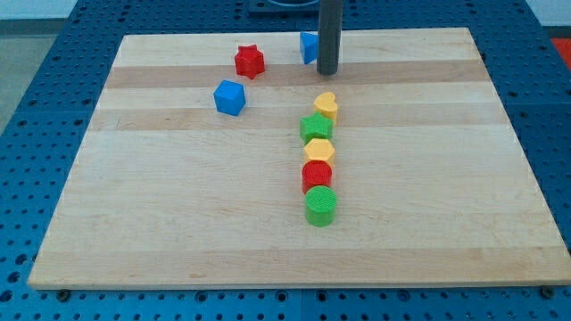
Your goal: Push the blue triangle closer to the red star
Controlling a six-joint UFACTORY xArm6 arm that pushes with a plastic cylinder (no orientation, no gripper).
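The worktop (178,223) is a pale wooden board seen from the front, and eight blocks are spread over its upper and middle parts. The blue triangle (308,47) is placed close to the top edge, slightly right of that edge's middle, and its right side is partly hidden behind the dark rod. My tip (327,72) is set down just beside the blue triangle, on its right and slightly lower; whether the two are touching cannot be told. No gripper is fitted to the arm, so nothing is held and no opening can be reported.

The red star (250,61) is found to the left of the blue triangle, near the top edge, with a clear gap of bare wood between them. A blue cube (229,97) is seen below and left of the red star.

A column of five blocks is lined up down the middle of the worktop, each touching or almost touching the next: a yellow heart (326,106) at the top, then a green star (316,128), a yellow hexagon (318,151), a red cylinder (317,175) and a green cylinder (321,205) at the bottom.
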